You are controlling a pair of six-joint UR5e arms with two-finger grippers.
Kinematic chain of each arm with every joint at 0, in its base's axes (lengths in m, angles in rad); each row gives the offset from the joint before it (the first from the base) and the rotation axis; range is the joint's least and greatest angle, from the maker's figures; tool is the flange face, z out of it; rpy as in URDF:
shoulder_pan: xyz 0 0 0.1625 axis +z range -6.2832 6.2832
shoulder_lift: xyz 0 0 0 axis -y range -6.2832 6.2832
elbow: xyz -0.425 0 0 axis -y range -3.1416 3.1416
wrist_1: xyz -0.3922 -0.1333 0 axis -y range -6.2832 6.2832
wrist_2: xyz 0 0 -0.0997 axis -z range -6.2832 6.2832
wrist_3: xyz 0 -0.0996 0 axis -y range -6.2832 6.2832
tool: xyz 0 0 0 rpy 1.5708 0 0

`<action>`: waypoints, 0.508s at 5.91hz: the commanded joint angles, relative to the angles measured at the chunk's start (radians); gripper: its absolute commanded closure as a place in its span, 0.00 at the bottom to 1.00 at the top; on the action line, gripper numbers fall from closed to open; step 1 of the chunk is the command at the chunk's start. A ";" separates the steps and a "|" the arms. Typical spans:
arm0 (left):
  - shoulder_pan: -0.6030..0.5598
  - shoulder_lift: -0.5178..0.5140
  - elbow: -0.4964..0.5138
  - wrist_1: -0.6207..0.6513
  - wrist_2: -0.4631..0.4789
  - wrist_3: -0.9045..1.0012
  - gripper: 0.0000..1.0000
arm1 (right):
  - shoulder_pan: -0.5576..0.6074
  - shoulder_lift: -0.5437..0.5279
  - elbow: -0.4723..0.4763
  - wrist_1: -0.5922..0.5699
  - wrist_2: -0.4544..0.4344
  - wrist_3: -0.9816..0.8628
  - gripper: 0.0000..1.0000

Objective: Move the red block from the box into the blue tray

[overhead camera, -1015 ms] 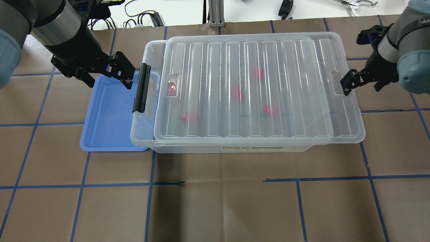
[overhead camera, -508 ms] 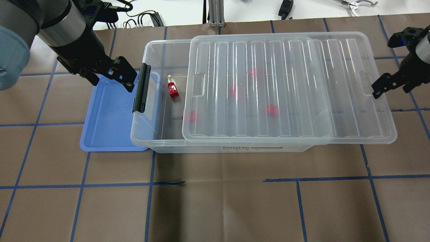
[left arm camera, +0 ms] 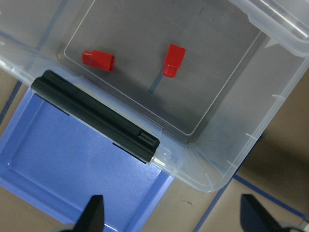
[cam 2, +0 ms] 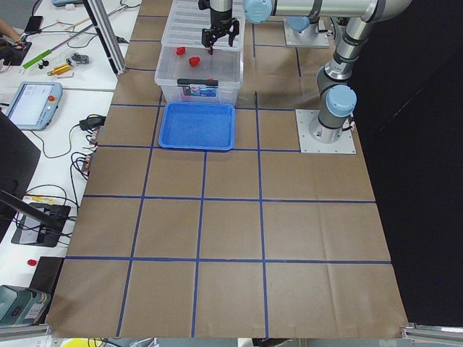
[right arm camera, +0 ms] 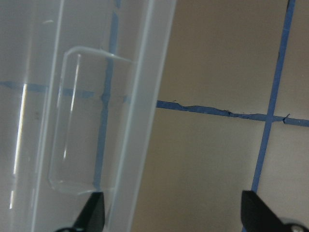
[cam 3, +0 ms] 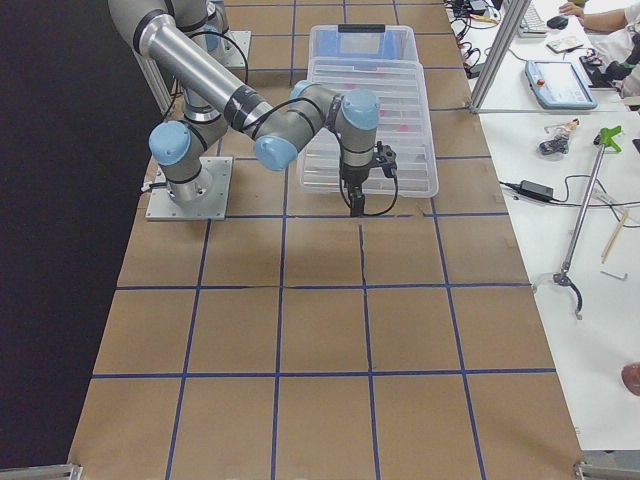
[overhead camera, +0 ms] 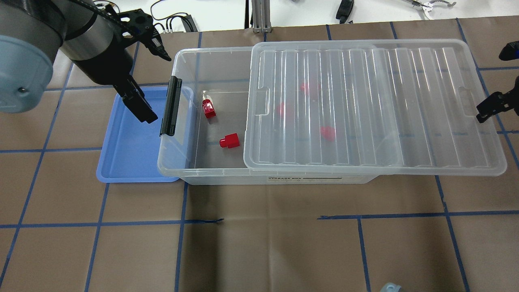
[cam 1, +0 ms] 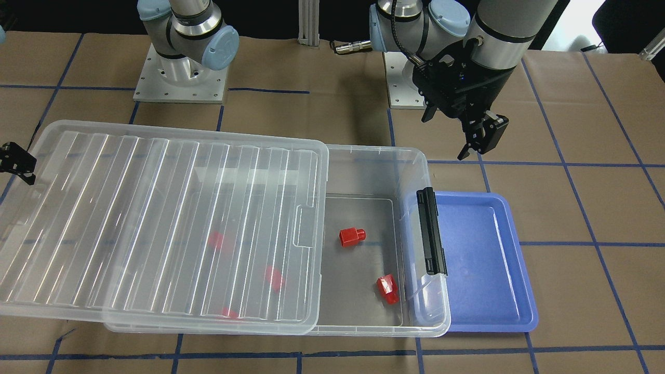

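The red block (overhead camera: 229, 140) lies on the floor of the box (overhead camera: 178, 134) in its uncovered left end, stub pointing left; it also shows in the front view (cam 1: 351, 236) and the left wrist view (left arm camera: 174, 60). The blue tray (overhead camera: 129, 142) sits empty against the box's latch end, partly under its rim. My left gripper (overhead camera: 142, 111) is open and empty above the tray's far edge, beside the black latch bar (overhead camera: 170, 106). My right gripper (overhead camera: 484, 113) is open at the right end of the ribbed lid (overhead camera: 365, 105).
A second red piece with a shiny slanted face (overhead camera: 208, 108) lies near the latch end. Blurred red pieces (overhead camera: 327, 133) show through the lid, which overhangs the box's right end. Cables and tools lie on the white bench beyond the table.
The lid has slid further right, uncovering the red block. My right gripper has moved right with the lid's end. My left gripper has turned and shifted over the tray.
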 commanded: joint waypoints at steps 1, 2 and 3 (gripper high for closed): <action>-0.041 -0.074 0.006 0.021 -0.005 0.247 0.03 | -0.001 -0.015 -0.018 -0.004 -0.006 0.002 0.00; -0.105 -0.141 0.013 0.071 0.002 0.234 0.03 | 0.007 -0.024 -0.087 0.011 -0.004 0.009 0.00; -0.133 -0.210 -0.026 0.184 -0.004 0.196 0.03 | 0.025 -0.051 -0.171 0.078 0.002 0.044 0.00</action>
